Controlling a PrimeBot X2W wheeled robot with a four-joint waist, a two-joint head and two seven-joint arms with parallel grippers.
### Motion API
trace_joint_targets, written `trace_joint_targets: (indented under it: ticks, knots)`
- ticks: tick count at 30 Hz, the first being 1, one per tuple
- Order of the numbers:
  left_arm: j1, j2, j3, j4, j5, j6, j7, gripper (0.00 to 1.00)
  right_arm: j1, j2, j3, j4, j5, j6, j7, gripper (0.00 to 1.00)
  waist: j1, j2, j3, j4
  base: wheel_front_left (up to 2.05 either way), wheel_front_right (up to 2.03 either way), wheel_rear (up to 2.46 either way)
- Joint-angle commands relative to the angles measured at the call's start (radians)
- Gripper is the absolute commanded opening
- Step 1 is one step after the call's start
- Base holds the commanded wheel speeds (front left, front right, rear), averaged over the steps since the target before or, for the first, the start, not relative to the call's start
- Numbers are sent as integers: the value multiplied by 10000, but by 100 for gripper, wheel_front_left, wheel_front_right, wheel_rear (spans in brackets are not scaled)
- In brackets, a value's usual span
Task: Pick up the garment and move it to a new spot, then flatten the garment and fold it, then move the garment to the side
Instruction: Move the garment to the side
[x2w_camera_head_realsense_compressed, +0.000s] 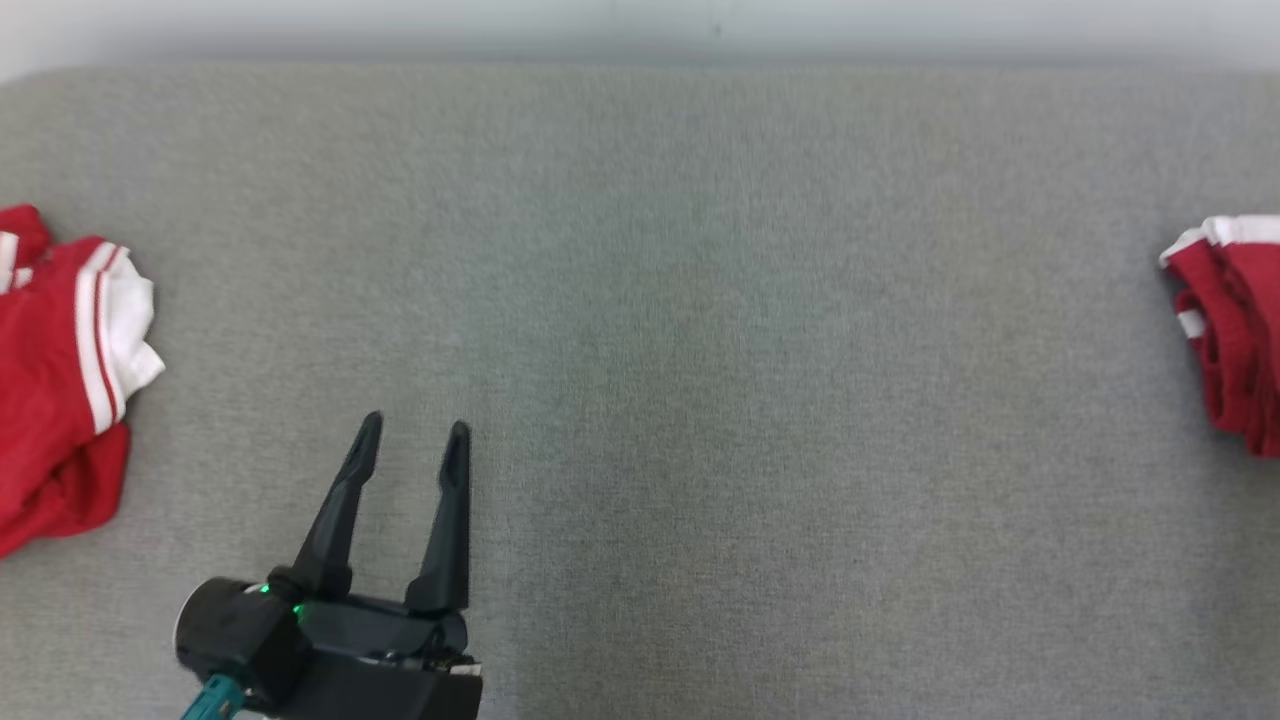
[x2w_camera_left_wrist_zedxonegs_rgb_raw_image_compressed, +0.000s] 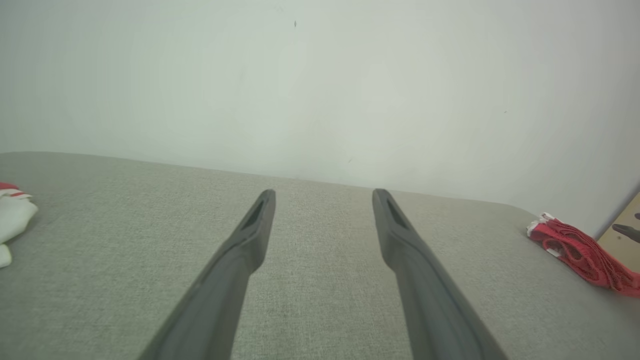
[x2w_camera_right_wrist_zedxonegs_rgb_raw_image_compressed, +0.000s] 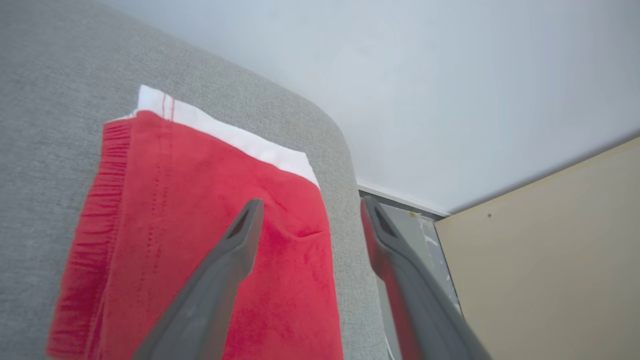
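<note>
Far left edge of grey table (x2w_camera_head_realsense_compressed: 700, 350): 1 crumpled red garment (x2w_camera_head_realsense_compressed: 55, 390) with white trim. Lower left: left gripper (x2w_camera_head_realsense_compressed: 415, 428), 2 fingers spread, nothing between them, over bare cloth. Far right edge: folded red garment (x2w_camera_head_realsense_compressed: 1235, 330), white band showing. Right gripper (x2w_camera_right_wrist_zedxonegs_rgb_raw_image_compressed: 312, 202) over it, fingers apart, gripping nothing; 1 finger over the garment, the other past the table's edge.

Grey tabletop (x2w_camera_head_realsense_compressed: 700, 350) lies open ahead and to the right of left gripper (x2w_camera_head_realsense_compressed: 413, 432), a wide free lane. Crumpled red garment (x2w_camera_head_realsense_compressed: 60, 380) near its left. Folded red garment (x2w_camera_right_wrist_zedxonegs_rgb_raw_image_compressed: 200, 225) beneath right gripper (x2w_camera_right_wrist_zedxonegs_rgb_raw_image_compressed: 310, 205), at table edge; wall (x2w_camera_right_wrist_zedxonegs_rgb_raw_image_compressed: 450, 75) beyond.
</note>
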Motion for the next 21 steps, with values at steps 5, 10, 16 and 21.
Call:
trace_joint_targets:
  ticks: [5,10,16,21]
  knots:
    - [645,-255,494,349,182,-8,-31,100,867,1265,-10,-472,1180,-27,-1060,100,1,-1,-1425,290,0,0,0]
    - [1018,-360,642,689,69,-8,-31,100,1703,2397,110,-1110,2325,-27,-1690,100,1,-1,-2185,304,0,0,0]
    - [1361,-425,1013,971,407,-7,-31,100,2933,3737,78,-2269,2841,-27,-2095,100,1,-1,-2786,243,0,0,0]
    - [1705,-461,1349,1289,885,1,-31,100,4064,4705,433,-3535,2996,-27,-2077,100,1,-1,-3128,95,0,0,0]
